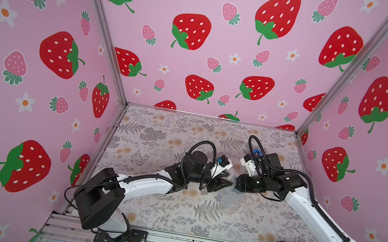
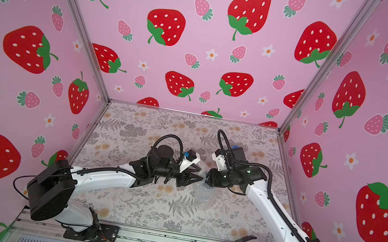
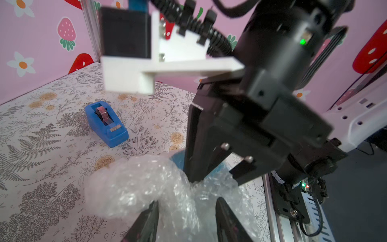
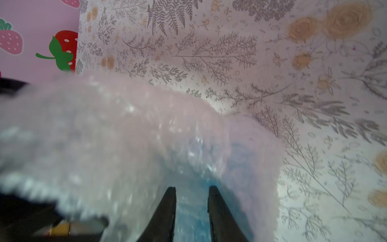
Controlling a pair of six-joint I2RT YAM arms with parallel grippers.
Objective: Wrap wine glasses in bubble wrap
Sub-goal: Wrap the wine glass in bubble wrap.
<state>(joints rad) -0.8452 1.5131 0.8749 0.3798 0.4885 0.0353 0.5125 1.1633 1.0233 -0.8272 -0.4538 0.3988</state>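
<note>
**Risk entry: film draped, not yet closed tight**

Position: the goblet (image 3: 177,157) is near the middle of the desk (image 1: 158,134), almost wholly under the bubble wrap (image 3: 134,184). Only slivers of blue show through. You cannot tell from these views whether it stands or lies.

Right tool (image 4: 192,187): the fingers are drawn close, with blue cup and film between them. This is not yet a pinch on the goblet through the film.

Left tool (image 3: 187,201): the fingers are apart with film bunched between them. You cannot tell whether they bite it.

Hazards, as judged:
1. The film is draped round the cup, not yet closed tight. If your left tool closes on a loose fold only, a pull will drag the sheet off instead of winding it.
2. The two tools sit nearly tip to tip. Any sideways move risks a finger clash.
3. The cup is smooth plastic under slick film. A right pinch may slip and let the goblet roll or tip.
4. The tape dispenser (image 3: 105,123) stands near, apart from the wrap. A wide sweep of film could knock it.
</note>
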